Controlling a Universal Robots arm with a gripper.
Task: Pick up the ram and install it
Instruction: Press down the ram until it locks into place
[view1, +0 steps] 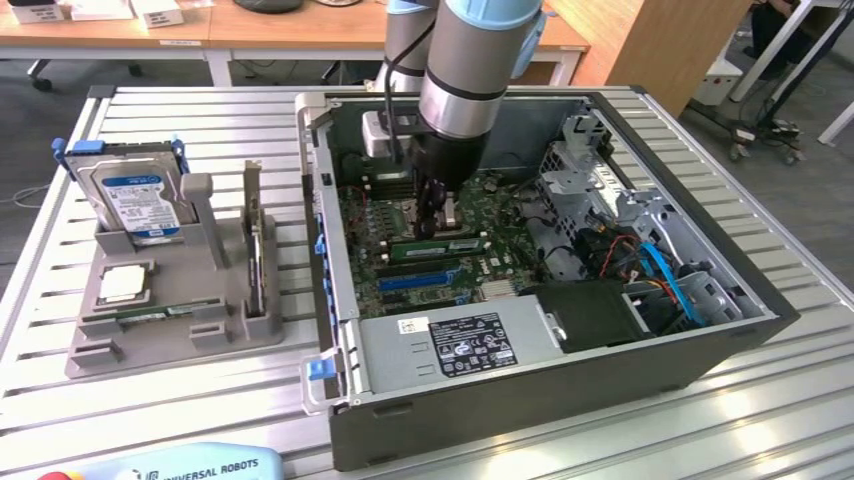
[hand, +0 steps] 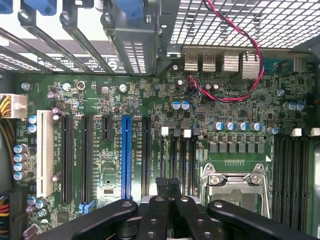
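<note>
The ram (view1: 438, 243) lies as a green stick across the motherboard (view1: 400, 215) inside the open computer case (view1: 534, 400), sitting along a memory slot just under the gripper (view1: 435, 228); whether it is fully seated cannot be told; the gripper's dark fingers (view1: 430, 205) reach down to the stick's upper edge, and in the wrist view the fingertips (hand: 161, 184) appear drawn together between the narrow memory slots (hand: 176, 160), though whether they pinch the stick or merely press on it cannot be told; beside them in that view sit the silver processor socket (hand: 235, 182), a blue expansion slot (hand: 125, 155), a white slot (hand: 44, 152) and a red and black wire pair (hand: 235, 47) looping over the rear ports; in the exterior view the grey arm (view1: 470, 60) descends from above into the case, with the power supply (view1: 447, 348) and its white label nearer the camera and blue cables (view1: 667, 280) toward the exterior view's right; well apart, at the exterior view's left, a grey parts holder (view1: 174, 340) stands on the slatted metal table (view1: 160, 420), carrying a blue-labelled hard drive (view1: 131, 200), a square silver processor chip (view1: 123, 283) and another green stick (view1: 144, 316) lying in a low slot
</note>
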